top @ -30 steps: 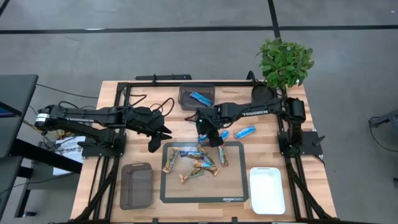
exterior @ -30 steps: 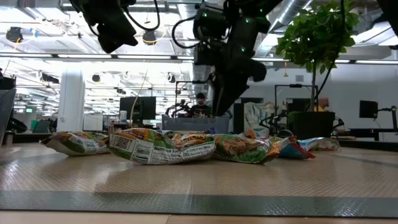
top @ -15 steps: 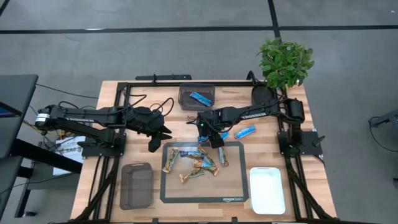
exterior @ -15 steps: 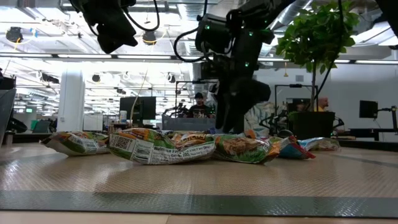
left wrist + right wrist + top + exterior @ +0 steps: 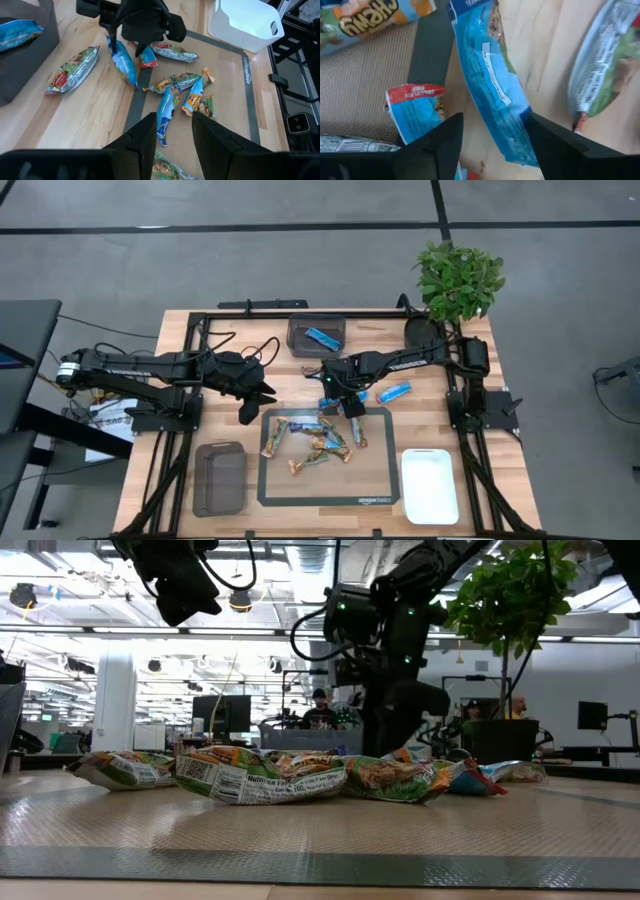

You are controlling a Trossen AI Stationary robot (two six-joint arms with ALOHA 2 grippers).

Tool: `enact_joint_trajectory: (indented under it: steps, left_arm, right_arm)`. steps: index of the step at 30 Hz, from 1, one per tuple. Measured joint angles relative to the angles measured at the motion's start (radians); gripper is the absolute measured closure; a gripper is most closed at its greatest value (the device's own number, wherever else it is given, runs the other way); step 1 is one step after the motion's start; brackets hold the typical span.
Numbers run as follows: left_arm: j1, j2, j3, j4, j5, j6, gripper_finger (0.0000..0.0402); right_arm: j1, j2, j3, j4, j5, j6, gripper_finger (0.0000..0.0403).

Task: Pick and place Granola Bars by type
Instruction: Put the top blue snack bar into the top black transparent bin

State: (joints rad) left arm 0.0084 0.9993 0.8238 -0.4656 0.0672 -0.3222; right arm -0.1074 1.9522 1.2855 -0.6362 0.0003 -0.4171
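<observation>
The right gripper [image 5: 347,402] is low over the far edge of the dark mat [image 5: 376,488], with its fingers apart around a bright blue granola bar [image 5: 490,85] that lies on the wooden counter [image 5: 190,380] just beside the mat. A light blue bar with a red end [image 5: 415,107] lies near it on the mat. More granola bars [image 5: 312,440] lie in a loose heap on the mat. One blue bar [image 5: 322,336] is in the far dark bin [image 5: 296,338]. The left gripper [image 5: 258,402] waits above the counter, its fingers apart and holding nothing.
</observation>
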Motion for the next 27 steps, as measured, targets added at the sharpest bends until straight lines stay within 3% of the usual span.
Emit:
enact_joint_trajectory:
  steps: [9, 20, 27]
  left_arm:
    - [0.0, 0.0, 0.0, 0.0, 0.0, 0.0, 0.0286]
    - [-0.001, 0.0, 0.0, 0.0, 0.0, -0.023, 0.0286]
    - [-0.001, 0.0, 0.0, 0.031, -0.054, -0.075, 0.0286]
  right_arm:
    - [-0.024, 0.0, -0.017, 0.059, 0.034, 0.001, 0.0222]
    - [-0.04, 0.0, -0.016, 0.059, 0.034, 0.032, 0.0389]
    - [-0.035, 0.0, 0.05, 0.046, -0.004, 0.146, 0.0368]
